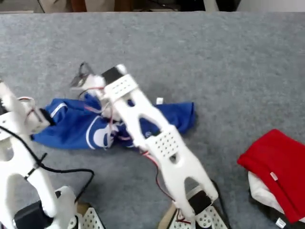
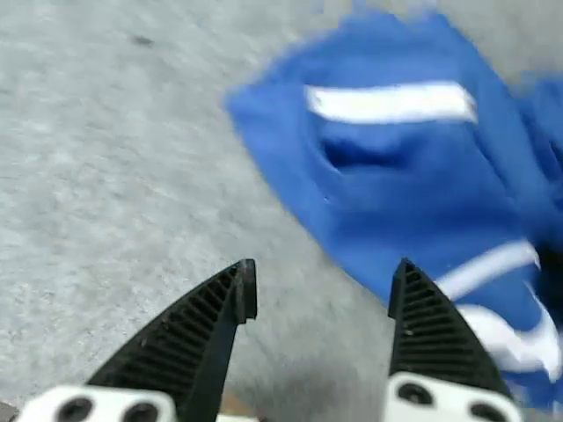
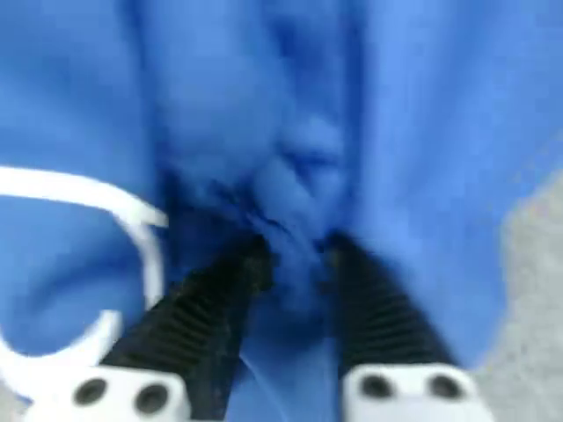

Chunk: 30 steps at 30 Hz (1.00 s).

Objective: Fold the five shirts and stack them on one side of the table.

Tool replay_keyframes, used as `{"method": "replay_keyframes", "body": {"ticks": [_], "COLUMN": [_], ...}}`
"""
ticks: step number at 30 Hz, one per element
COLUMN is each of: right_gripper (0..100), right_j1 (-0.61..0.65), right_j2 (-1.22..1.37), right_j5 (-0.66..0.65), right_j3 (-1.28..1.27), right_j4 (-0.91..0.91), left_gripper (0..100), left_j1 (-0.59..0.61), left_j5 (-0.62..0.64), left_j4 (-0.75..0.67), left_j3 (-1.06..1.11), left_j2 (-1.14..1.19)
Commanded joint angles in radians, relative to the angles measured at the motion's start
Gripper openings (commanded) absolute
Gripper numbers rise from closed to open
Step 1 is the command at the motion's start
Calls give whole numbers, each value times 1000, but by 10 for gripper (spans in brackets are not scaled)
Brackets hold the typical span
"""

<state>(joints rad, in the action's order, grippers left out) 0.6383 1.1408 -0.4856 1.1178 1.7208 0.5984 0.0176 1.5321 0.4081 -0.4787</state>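
My right fingers (image 3: 251, 264) are pinching a bunched fold of the blue shirt (image 1: 71, 126) lying crumpled on the tabletop (image 1: 214, 57); left fingers (image 2: 236, 292) are hanging spread beside its edge. Risk: bunched grab dragging everything, wrecking the fold.

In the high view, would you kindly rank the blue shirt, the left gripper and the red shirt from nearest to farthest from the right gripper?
1. Blue shirt: pinched in the right gripper.
2. Left gripper: at the shirt's left end.
3. Red shirt: far off at the table's right edge.
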Motion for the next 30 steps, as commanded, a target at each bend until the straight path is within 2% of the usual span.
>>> {"method": "replay_keyframes", "body": {"ticks": [1,5,10,13,20,22,25,28,30], "right_gripper": [5,5,5,5,10,51,184,288,302], "right_j1": [-162,-337,-555,-673,-869,-895,-883,-791,-702], "right_j2": [21,18,18,16,15,-10,-122,-271,-358], "right_j5": [25,25,20,15,-92,-110,-118,-150,-150], "right_j3": [136,186,162,159,165,180,203,185,136], "right_j4": [49,63,66,66,66,66,66,66,66], "left_gripper": [254,254,254,254,254,254,254,254,254], "left_j1": [140,226,253,255,249,249,247,247,247], "left_j5": [-43,-118,-173,-173,-172,-172,-172,-172,-172], "left_j4": [-71,-121,-204,-239,-253,-273,-304,-318,-316], "left_j3": [-43,-9,123,175,196,204,224,244,255], "left_j2": [-8,-4,-13,-13,-5,-5,-5,-5,-4]}}
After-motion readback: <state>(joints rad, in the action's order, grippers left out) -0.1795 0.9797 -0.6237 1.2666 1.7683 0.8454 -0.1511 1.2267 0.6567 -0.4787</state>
